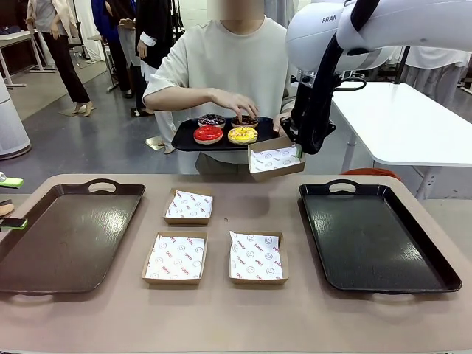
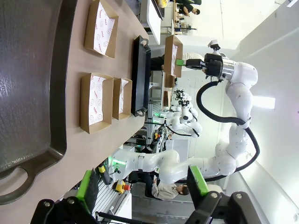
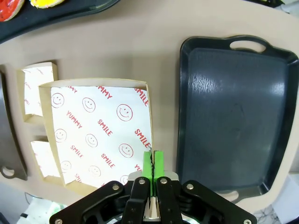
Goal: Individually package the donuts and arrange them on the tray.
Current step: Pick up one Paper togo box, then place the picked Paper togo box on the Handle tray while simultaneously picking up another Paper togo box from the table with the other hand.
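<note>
The donuts lie on a black serving tray (image 1: 184, 140) that the person holds at the far edge: a red donut (image 1: 208, 134), a yellow donut (image 1: 243, 135) and two dark ones (image 1: 212, 120) behind. The person's hand (image 1: 236, 103) rests over the back right dark donut. My right gripper (image 1: 298, 152) is shut on the rim of a paper box (image 1: 274, 159), holding it in the air beside that tray. In the right wrist view the fingertips (image 3: 153, 163) pinch the box (image 3: 98, 130) edge. My left gripper (image 1: 11, 203) stands open at the left edge, fingers (image 2: 88, 184) wide apart.
A brown tray (image 1: 70, 236) lies at the table's left and a black tray (image 1: 372, 236) at its right. Between them sit three lined paper boxes (image 1: 189, 206) (image 1: 175, 258) (image 1: 257, 257). A white table (image 1: 413, 118) stands behind to the right.
</note>
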Controlling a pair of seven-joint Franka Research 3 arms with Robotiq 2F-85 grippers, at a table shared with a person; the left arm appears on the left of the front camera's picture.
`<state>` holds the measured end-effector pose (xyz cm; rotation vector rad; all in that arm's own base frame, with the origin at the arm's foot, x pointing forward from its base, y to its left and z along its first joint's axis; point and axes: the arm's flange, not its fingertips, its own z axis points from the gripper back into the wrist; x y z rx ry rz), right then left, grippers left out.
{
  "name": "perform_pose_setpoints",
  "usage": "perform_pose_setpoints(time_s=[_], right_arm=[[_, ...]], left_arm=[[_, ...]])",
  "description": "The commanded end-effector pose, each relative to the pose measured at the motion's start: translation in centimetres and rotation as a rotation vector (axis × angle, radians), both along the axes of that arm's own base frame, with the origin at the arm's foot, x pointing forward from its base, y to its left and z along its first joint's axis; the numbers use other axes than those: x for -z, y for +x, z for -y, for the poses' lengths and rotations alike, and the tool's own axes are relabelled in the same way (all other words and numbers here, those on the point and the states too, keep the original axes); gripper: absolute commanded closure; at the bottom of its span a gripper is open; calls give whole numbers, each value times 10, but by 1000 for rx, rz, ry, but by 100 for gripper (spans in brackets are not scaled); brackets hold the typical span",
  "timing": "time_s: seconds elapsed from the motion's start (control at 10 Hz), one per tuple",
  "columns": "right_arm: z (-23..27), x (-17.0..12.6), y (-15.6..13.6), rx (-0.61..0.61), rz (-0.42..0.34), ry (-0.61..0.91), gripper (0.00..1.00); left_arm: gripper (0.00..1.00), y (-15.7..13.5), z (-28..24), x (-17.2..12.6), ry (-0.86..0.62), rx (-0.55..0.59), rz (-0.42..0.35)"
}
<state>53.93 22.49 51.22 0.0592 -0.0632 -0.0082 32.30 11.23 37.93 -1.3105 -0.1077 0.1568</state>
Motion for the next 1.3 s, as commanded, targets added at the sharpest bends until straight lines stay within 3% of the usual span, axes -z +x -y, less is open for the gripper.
perform_pose_setpoints(time_s=[0.0, 1.2], right_arm=[[2, 2, 0, 3, 0, 0, 100], [2, 2, 0, 3, 0, 0, 100]], left_arm=[[0, 0, -1, -2, -11, -1, 5], [0, 0, -1, -2, -11, -1, 5]])
